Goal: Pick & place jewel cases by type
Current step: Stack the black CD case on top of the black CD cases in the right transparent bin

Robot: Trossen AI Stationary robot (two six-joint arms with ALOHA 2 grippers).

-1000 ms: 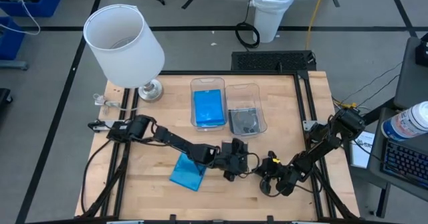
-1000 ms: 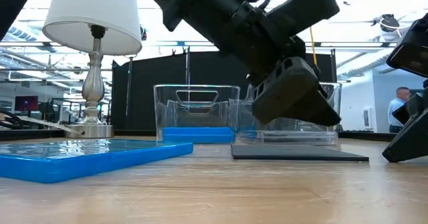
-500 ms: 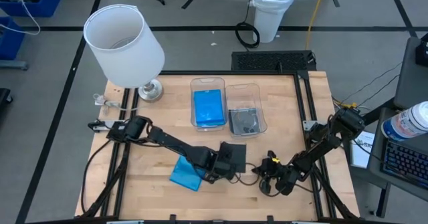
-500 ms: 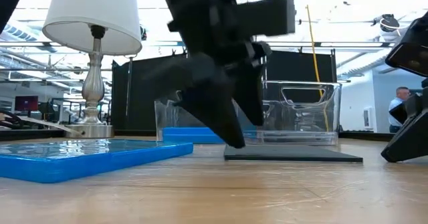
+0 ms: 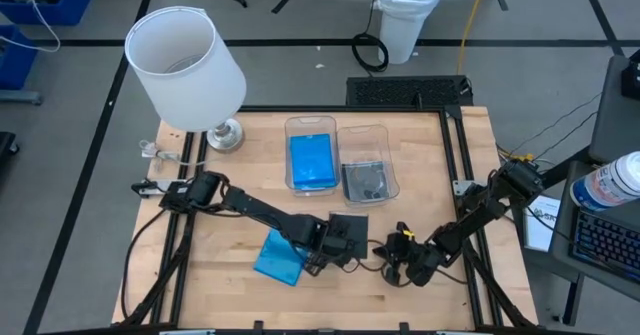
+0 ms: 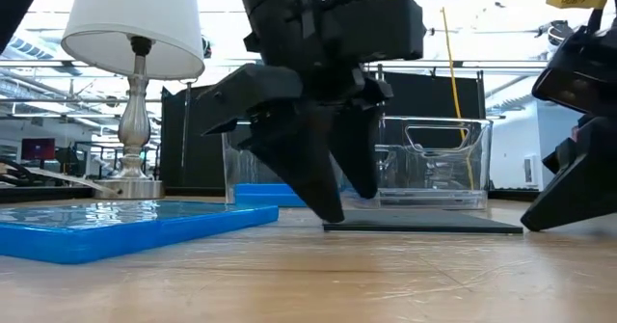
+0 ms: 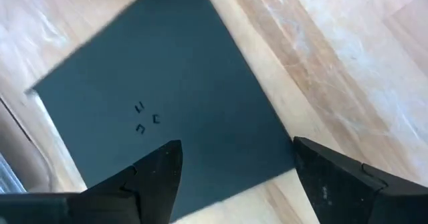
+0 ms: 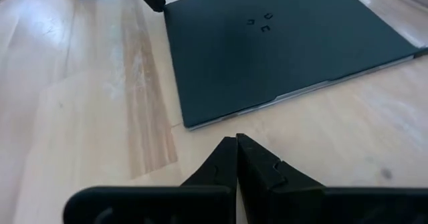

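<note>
Two robot hands are over the wooden desk (image 5: 220,275). The left hand (image 5: 335,245) is low, right above a dark grey case (image 7: 167,110), and its two fingers (image 7: 150,177) are spread wide apart. One finger shows on each side of the near edge of that case. From the side, the finger tips reach down almost to the desk at the case's edge. I cannot tell if they touch it. The hand holds nothing.

The right hand (image 5: 400,265) is near the front of the desk, just beside the same dark case. Its fingers (image 8: 234,160) are pressed tight together and hold nothing.

The dark grey case lies flat on the desk. It is thin and square, with tiny marks near its middle.

A bright blue case (image 5: 280,257) lies flat on the desk too, near the left arm.

At the back of the desk stand two clear bins side by side. The left bin (image 5: 310,125) has a blue case in it. The right bin (image 5: 365,133) holds something dark grey
</note>
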